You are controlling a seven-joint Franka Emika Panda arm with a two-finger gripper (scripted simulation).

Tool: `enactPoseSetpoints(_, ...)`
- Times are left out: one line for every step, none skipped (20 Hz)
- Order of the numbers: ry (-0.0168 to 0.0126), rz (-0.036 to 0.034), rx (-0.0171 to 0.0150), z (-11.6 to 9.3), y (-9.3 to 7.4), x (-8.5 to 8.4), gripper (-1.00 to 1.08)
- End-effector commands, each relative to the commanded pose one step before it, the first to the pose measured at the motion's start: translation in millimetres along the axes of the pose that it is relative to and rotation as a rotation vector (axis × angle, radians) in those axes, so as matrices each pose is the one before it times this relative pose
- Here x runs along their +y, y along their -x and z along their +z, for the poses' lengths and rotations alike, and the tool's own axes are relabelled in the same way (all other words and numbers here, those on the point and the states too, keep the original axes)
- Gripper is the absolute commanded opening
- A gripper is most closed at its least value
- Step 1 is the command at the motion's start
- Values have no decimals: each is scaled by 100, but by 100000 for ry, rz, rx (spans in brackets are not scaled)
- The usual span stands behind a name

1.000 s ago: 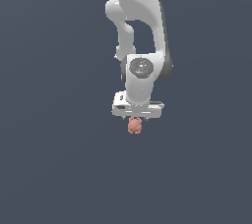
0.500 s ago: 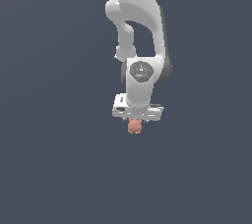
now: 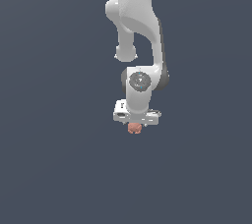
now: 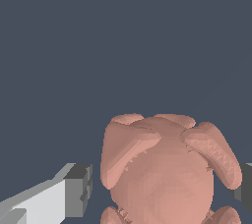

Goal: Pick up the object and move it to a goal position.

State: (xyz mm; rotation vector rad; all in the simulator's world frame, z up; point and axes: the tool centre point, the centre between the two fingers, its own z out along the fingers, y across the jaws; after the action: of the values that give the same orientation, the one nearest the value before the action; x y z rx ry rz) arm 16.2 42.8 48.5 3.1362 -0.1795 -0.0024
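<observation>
The salmon-pink lumpy blob point(image 3: 134, 129) lies on the dark grey floor, right under the white hand of my arm. My gripper point(image 3: 134, 126) is low over it, and the hand hides the blob's upper part in the exterior view. In the wrist view the blob point(image 4: 167, 169) fills the space between the two fingers of my gripper point(image 4: 165, 196). One grey finger pad point(image 4: 78, 191) stands a small gap away from the blob. The other pad point(image 4: 246, 188) sits at the picture's edge, right by the blob's side. The jaws are open around the blob.
The white arm point(image 3: 138, 31) rises from the gripper toward the top of the exterior view. Plain dark grey floor point(image 3: 49, 169) surrounds the blob on the left, right and lower sides in the exterior view. No goal marker shows.
The hand has come down a little over the blob, which now shows less below it. The blob has not moved.
</observation>
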Motion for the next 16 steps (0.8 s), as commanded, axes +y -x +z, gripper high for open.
enactPoseSetpoints(-23, 40, 132, 746, -62, -33, 100)
enactPoseSetpoints(-7, 65, 23, 110, -41, 27, 100)
enactPoseSetpoints(0, 0, 0, 52, -36, -10, 100)
enactPoseSetpoints(0, 0, 0, 8, -16, -4, 100)
enactPoseSetpoints(0, 0, 0, 0, 0, 0, -100)
enactPoseSetpoints(0, 0, 0, 0, 0, 0, -100)
enactPoseSetpoints(0, 0, 0, 0, 0, 0, -100)
enactPoseSetpoints(0, 0, 0, 0, 0, 0, -100)
enactPoseSetpoints(0, 0, 0, 0, 0, 0, -100)
enactPoseSetpoints(0, 0, 0, 0, 0, 0, -100)
enactPoseSetpoints(0, 0, 0, 0, 0, 0, -100)
enactPoseSetpoints(0, 0, 0, 0, 0, 0, -100)
enactPoseSetpoints(0, 0, 0, 0, 0, 0, -100)
enactPoseSetpoints(0, 0, 0, 0, 0, 0, -100)
enactPoseSetpoints(0, 0, 0, -26, -7, -7, -100)
enactPoseSetpoints(0, 0, 0, -21, 6, 15, -100)
